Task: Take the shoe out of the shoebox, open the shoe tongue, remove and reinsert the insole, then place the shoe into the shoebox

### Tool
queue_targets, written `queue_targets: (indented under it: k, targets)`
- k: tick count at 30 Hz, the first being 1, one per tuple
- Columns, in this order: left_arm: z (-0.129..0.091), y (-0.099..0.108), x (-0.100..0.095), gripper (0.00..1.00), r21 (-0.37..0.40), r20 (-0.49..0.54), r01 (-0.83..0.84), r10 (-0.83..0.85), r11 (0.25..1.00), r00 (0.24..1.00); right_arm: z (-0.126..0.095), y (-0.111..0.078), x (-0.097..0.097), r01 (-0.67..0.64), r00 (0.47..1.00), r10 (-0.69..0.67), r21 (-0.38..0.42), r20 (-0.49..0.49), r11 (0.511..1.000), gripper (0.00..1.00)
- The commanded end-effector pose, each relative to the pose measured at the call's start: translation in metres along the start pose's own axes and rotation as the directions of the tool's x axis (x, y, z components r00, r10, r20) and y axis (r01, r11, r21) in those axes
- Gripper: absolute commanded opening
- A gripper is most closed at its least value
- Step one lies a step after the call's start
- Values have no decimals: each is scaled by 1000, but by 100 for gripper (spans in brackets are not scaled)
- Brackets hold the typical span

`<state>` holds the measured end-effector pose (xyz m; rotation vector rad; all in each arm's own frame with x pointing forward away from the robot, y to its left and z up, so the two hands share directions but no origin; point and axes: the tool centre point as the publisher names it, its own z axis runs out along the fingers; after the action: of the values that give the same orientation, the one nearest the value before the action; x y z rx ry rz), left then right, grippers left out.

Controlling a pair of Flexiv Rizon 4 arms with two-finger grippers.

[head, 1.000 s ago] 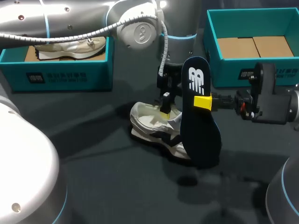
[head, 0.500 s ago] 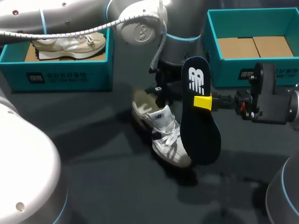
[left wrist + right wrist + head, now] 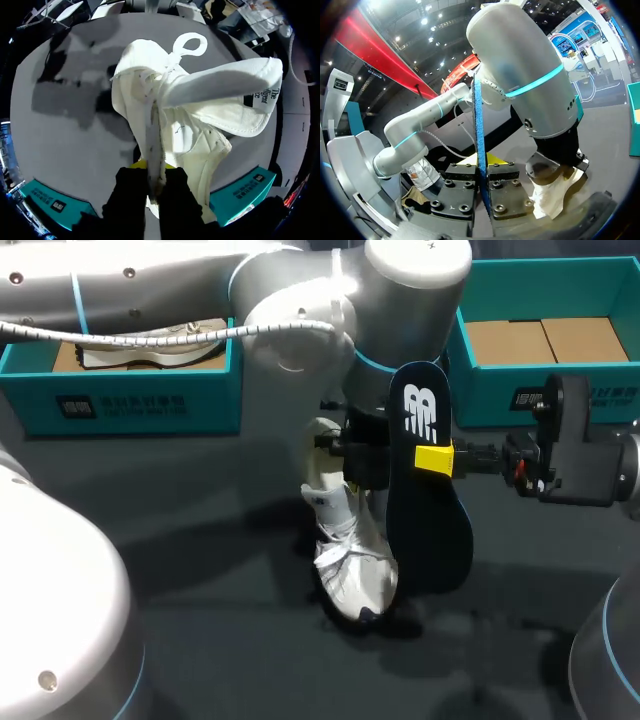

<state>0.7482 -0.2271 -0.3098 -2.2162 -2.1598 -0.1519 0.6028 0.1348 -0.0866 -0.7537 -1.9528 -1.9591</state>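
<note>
A white shoe [image 3: 345, 550] hangs toe-down over the middle of the table, its toe close to the surface. My left gripper [image 3: 352, 452] is shut on the rim of the shoe's opening. In the left wrist view the shoe [image 3: 170, 135] stretches ahead of the left gripper [image 3: 152, 167], with the tongue [image 3: 225, 102] folded out to one side. A dark insole [image 3: 425, 490] stands upright right beside the shoe, with my right gripper [image 3: 433, 458] shut on it near its top. In the right wrist view the insole [image 3: 480, 130] shows edge-on between the right gripper's [image 3: 483, 192] fingers.
A teal shoebox [image 3: 130, 400] at the back left holds another pale shoe [image 3: 150, 340]. A second teal shoebox [image 3: 450, 330] at the back right shows only its cardboard floor. My left arm [image 3: 300, 300] spans the back of the table.
My left arm has turned the held shoe until its toe points toward the front of the table. The right arm and insole have stayed in place.
</note>
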Motion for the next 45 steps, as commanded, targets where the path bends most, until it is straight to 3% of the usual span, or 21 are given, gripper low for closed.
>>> queue_targets:
  k: [1,9,23,37,42,43,44,45]
  targets:
    - [3,-4,5,0,-33,55,-156,157,987,986,0,-2,2,0,1000,0,-2,5,1000,0]
    - [10,-6,-2,0,-14,66,-223,224,975,972,0,-2,2,0,1000,0,-2,5,1000,0]
    - [32,-3,-19,0,45,20,-132,131,990,991,0,-2,2,0,1000,0,-2,5,1000,0]
    - [53,3,-22,0,84,11,-164,163,983,987,0,-2,2,0,1000,0,-2,5,1000,0]
    - [42,4,-15,51,61,52,-164,160,985,986,0,-2,2,0,1000,0,-2,5,1000,0]
    - [37,4,-14,84,45,64,-162,159,986,985,0,-2,2,0,1000,0,-2,5,1000,0]
    - [31,5,-12,100,21,76,-163,161,986,984,0,-2,2,0,1000,0,-2,5,1000,0]
    - [25,6,-11,100,5,90,-159,158,987,983,0,-2,2,0,1000,0,-2,5,1000,0]
